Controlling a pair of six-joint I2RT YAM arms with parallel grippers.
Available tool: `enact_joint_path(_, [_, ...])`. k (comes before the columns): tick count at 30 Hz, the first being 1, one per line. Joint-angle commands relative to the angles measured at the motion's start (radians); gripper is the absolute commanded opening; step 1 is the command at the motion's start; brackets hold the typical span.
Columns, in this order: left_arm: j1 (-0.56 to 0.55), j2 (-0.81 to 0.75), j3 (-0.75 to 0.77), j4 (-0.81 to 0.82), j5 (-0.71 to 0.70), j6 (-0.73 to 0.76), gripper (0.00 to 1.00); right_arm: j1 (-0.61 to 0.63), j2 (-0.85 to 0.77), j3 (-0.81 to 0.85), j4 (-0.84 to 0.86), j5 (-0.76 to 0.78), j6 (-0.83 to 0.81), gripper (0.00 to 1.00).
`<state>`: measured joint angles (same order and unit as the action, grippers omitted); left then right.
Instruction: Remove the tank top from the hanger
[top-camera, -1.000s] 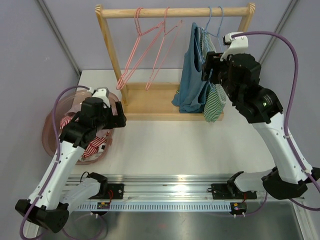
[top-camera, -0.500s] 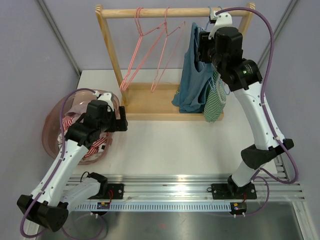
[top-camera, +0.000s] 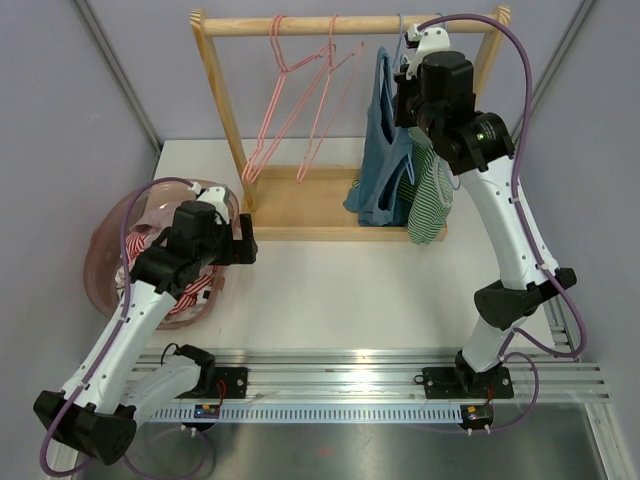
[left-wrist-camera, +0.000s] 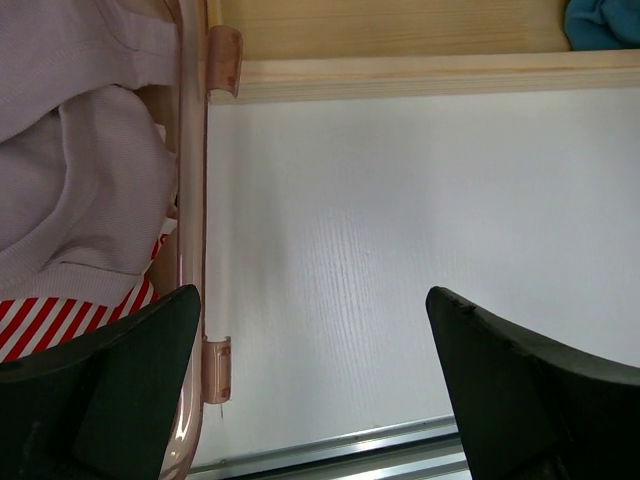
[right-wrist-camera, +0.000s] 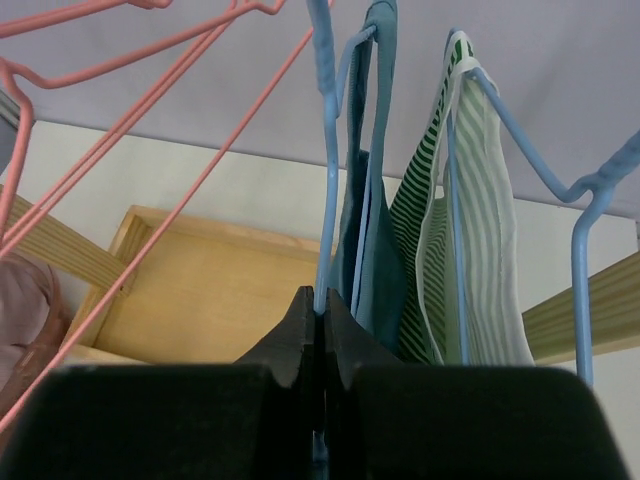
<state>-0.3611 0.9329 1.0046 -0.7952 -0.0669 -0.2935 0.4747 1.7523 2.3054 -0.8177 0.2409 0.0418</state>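
Up at the upper right of the top view, the right end effector (top-camera: 404, 88) was clamped shut on the blue hanger (right-wrist-camera: 322, 150), its wire pinched between the fingers, close to the rail (top-camera: 300, 24). The teal tank top (top-camera: 383, 150) hung on that hanger, with a green-striped top (top-camera: 428, 195) just to its right. At lower left, the left end effector (left-wrist-camera: 312, 300) was spread wide open over the tabletop (left-wrist-camera: 330, 200), beside the pink basket (left-wrist-camera: 190, 200).

Right arm swung up and left, from beside striped top (top-camera: 428, 200) to rail (top-camera: 300, 24). Right gripper (right-wrist-camera: 320, 308) now pinched on blue hanger (right-wrist-camera: 322, 170) wire. Blue tank top (top-camera: 383, 150) dragged slightly left.
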Motion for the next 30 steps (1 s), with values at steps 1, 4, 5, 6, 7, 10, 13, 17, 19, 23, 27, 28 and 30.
enact_joint_path(1, [-0.022, -0.043, -0.009, 0.068, 0.062, 0.019, 0.99, -0.005, -0.011, 0.086, 0.018, -0.052, 0.010, 0.00])
enact_joint_path(4, [-0.053, -0.074, -0.008, 0.074, 0.079, 0.011, 0.99, -0.005, -0.022, 0.121, 0.023, -0.074, 0.015, 0.00])
enact_joint_path(5, [-0.061, -0.081, -0.009, 0.076, 0.079, 0.007, 0.99, -0.005, -0.025, 0.129, 0.026, -0.077, 0.017, 0.00])
enact_joint_path(6, [-0.064, -0.092, -0.017, 0.086, 0.084, 0.004, 0.99, -0.005, -0.033, 0.138, 0.028, -0.086, 0.017, 0.00])
enact_joint_path(7, [-0.067, -0.100, -0.017, 0.090, 0.088, 0.004, 0.99, -0.005, -0.039, 0.140, 0.031, -0.091, 0.015, 0.00])
enact_joint_path(10, [-0.073, -0.128, -0.020, 0.109, 0.119, 0.005, 0.99, -0.005, -0.062, 0.126, 0.051, -0.110, 0.006, 0.00])
enact_joint_path(13, [-0.078, -0.149, -0.014, 0.116, 0.131, 0.005, 0.99, -0.004, -0.082, 0.117, 0.039, -0.130, 0.010, 0.00])
enact_joint_path(17, [-0.088, -0.164, 0.025, 0.116, 0.130, 0.005, 0.99, -0.004, -0.154, 0.054, 0.031, -0.186, 0.026, 0.00])
enact_joint_path(19, [-0.091, -0.172, 0.046, 0.111, 0.128, 0.008, 0.99, -0.004, -0.191, 0.002, 0.037, -0.224, 0.044, 0.00])
enact_joint_path(23, [-0.095, -0.161, 0.140, 0.097, 0.124, 0.013, 0.99, -0.005, -0.293, -0.061, 0.019, -0.347, 0.070, 0.00])
enact_joint_path(27, [-0.102, -0.114, 0.326, 0.077, 0.137, 0.014, 0.99, -0.004, -0.364, -0.101, -0.024, -0.429, 0.076, 0.00])
enact_joint_path(28, [-0.104, -0.103, 0.362, 0.074, 0.144, 0.014, 0.99, -0.005, -0.381, -0.106, -0.035, -0.437, 0.075, 0.00])
enact_joint_path(30, [-0.108, -0.074, 0.487, 0.064, 0.162, 0.016, 0.99, -0.005, -0.427, -0.122, -0.057, -0.448, 0.076, 0.00])
